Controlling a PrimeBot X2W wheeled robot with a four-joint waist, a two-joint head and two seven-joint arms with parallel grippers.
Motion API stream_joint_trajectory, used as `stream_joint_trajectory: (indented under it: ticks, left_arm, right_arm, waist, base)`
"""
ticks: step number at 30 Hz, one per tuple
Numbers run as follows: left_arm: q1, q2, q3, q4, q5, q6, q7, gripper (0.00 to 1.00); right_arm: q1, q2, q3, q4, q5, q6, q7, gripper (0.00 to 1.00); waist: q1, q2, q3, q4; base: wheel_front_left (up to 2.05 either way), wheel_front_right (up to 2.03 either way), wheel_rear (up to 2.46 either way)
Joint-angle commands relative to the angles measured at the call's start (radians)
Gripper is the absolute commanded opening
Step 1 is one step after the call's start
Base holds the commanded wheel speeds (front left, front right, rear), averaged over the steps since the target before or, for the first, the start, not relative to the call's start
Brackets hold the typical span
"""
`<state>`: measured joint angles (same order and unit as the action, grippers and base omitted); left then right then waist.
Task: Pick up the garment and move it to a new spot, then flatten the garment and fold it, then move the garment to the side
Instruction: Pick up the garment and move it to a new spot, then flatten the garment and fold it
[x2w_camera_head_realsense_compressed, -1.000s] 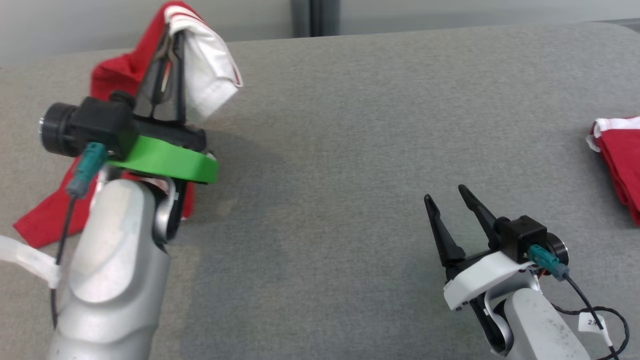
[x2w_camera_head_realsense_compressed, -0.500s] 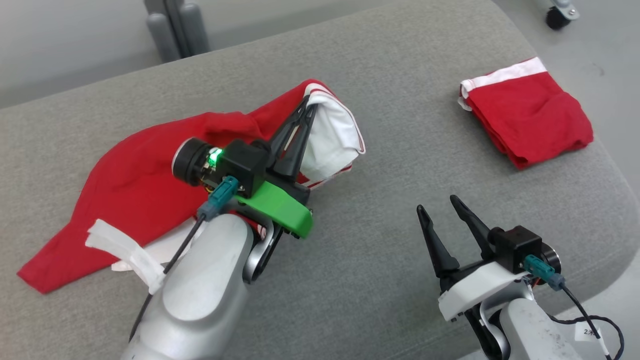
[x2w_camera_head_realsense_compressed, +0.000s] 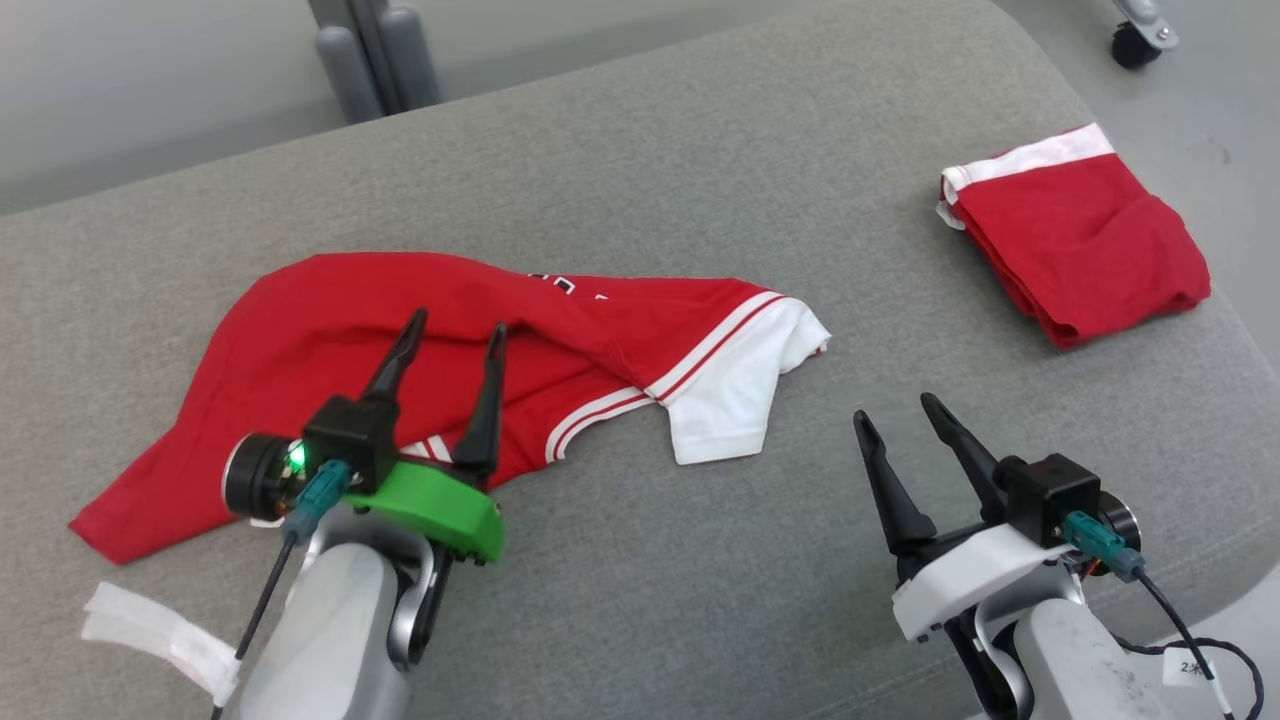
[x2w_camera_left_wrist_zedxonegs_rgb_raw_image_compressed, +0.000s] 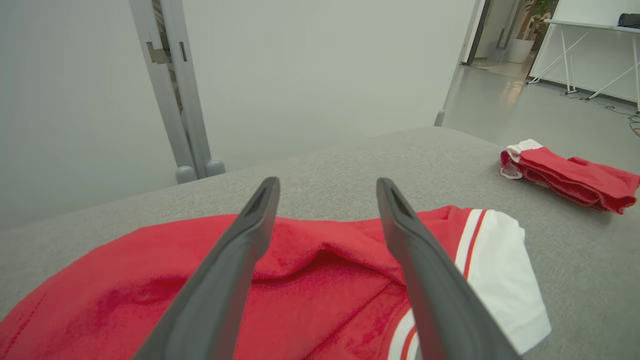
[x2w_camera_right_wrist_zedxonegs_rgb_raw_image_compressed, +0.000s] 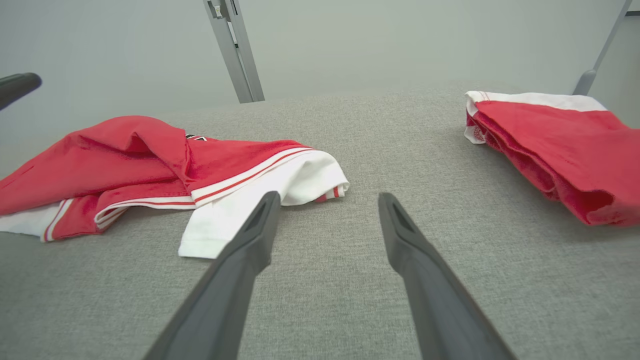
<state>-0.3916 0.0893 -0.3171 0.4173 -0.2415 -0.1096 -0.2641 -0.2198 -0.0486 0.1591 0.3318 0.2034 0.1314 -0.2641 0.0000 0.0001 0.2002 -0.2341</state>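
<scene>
The red garment (x2w_camera_head_realsense_compressed: 300, 340) lies rumpled on the grey surface (x2w_camera_head_realsense_compressed: 700, 180); the left claw (x2w_camera_head_realsense_compressed: 458, 322) hovers over it, released and empty; the right claw (x2w_camera_head_realsense_compressed: 893, 408), also released, sits near the white sleeve (x2w_camera_head_realsense_compressed: 735, 400); a folded red garment (x2w_camera_head_realsense_compressed: 1085, 240) lies well apart.

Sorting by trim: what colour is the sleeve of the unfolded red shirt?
White sleeve with a thin red stripe near its seam; clearest in the right wrist view.

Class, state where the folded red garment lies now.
In the head view the folded red garment lies at the upper right of the grey surface, near its right edge, beyond the right gripper.
</scene>
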Motion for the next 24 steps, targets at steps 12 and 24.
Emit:
stream_joint_trajectory:
  ticks: [12, 24]
  left_arm:
    - [0.303, -0.008, 0.238, -0.075, 0.077, 0.022, 0.000, 1.00]
    - [0.429, -0.037, 0.311, -0.103, 0.096, 0.007, 0.000, 1.00]
  right_arm:
    - [0.074, -0.004, -0.019, 0.051, -0.014, -0.002, 0.000, 1.00]
    - [0.110, -0.004, -0.015, 0.079, -0.023, -0.002, 0.000, 1.00]
  waist:
    - [0.0000, -0.0001, -0.137, 0.151]
    - [0.0000, -0.0001, -0.155, 0.178]
  base:
    - [0.00, 0.00, 0.00]
    - [0.00, 0.00, 0.00]
